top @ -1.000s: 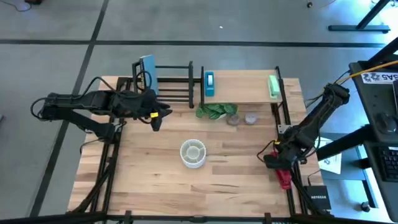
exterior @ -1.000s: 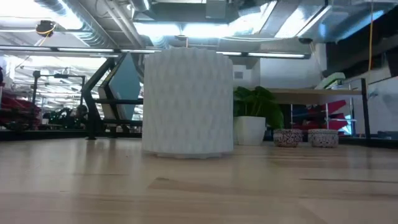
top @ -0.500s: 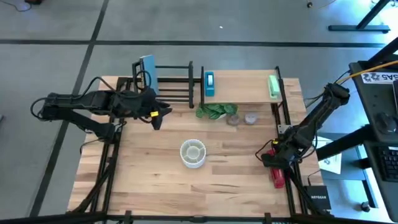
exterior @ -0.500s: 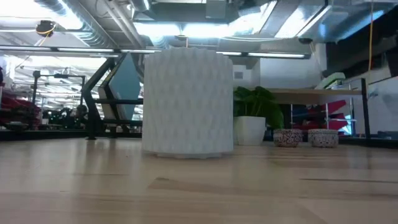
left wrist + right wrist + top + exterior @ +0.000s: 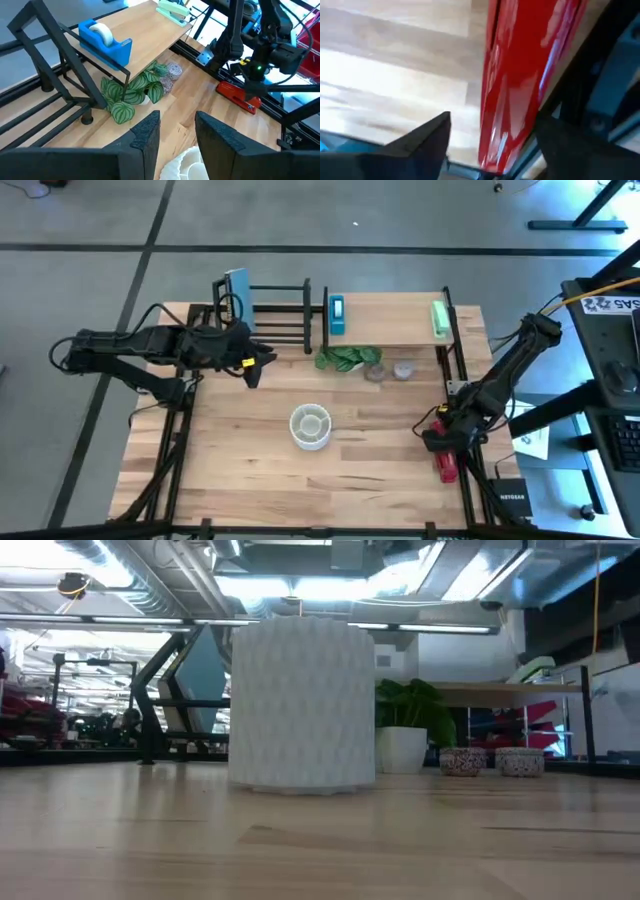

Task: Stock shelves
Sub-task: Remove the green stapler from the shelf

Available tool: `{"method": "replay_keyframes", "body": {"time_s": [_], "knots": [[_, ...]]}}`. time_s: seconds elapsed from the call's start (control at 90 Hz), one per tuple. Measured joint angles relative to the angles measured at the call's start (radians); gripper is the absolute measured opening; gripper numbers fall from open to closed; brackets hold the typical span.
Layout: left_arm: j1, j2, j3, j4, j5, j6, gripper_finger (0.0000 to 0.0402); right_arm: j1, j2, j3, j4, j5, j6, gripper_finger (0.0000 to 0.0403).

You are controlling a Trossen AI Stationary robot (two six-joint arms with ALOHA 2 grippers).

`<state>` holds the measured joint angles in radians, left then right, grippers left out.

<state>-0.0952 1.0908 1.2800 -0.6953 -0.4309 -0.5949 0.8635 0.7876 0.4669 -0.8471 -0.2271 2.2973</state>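
Tabletop point(image 5: 250, 460) — black thin-barred rack point(image 5: 275, 315)

The left arm reaches across from the worktop's left side, stretched nearly level, its tool point(image 5: 252, 370) hanging with the fingers point(image 5: 148, 134) parted (a clear gap shows in its wrist view). The right arm folds down at the right edge, its tool point(image 5: 437, 442) low, fingers point(image 5: 427, 137) spread wide.

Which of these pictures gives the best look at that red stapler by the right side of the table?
The left wrist view: the red stapler lies whole on the table edge, below the right gripper. The high view shows it small, the right wrist view only a close red strip between open fingers. The low view misses it.
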Motion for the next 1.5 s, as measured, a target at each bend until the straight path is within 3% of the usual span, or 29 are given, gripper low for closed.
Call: {"method": "replay_keyframes", "body": {"time_s": [0.156, 0.256, 0.344, 0.6, 0.867, 1.044, 1.2, 1.5], "knots": [[0.000, 0.000, 0.000, 0.000, 0.000, 0.001, 0.0107, 0.000, -0.026, 0.088, -0.098, -0.042, 0.029, 0.0325], [0.000, 0.000, 0.000, 0.000, 0.000, 0.000, 0.0107, -0.010, -0.035, 0.167, -0.165, -0.080, 0.036, 0.0328], [0.000, 0.000, 0.000, 0.001, 0.000, -0.005, 0.0107, -0.046, -0.048, 0.249, -0.183, -0.048, 0.022, 0.0323], [0.000, 0.000, 0.000, 0.006, 0.000, -0.007, 0.0107, -0.247, -0.103, 0.433, -0.103, 0.345, -0.283, 0.0293], [0.000, 0.000, 0.000, 0.006, 0.000, -0.025, 0.0107, -0.585, -0.065, 0.564, -0.072, 0.779, -0.773, 0.0274], [0.000, 0.000, 0.000, 0.008, 0.000, -0.031, 0.0107, -0.833, -0.009, 0.596, -0.159, 0.962, -1.033, 0.0266], [0.000, 0.000, 0.000, 0.008, 0.000, -0.034, 0.0107, -1.019, 0.039, 0.596, -0.301, 1.003, -1.160, 0.0264], [0.000, 0.000, 0.000, 0.008, 0.000, -0.045, 0.0107, -1.220, 0.135, 0.573, -0.380, 0.965, -1.332, 0.0264]]}}
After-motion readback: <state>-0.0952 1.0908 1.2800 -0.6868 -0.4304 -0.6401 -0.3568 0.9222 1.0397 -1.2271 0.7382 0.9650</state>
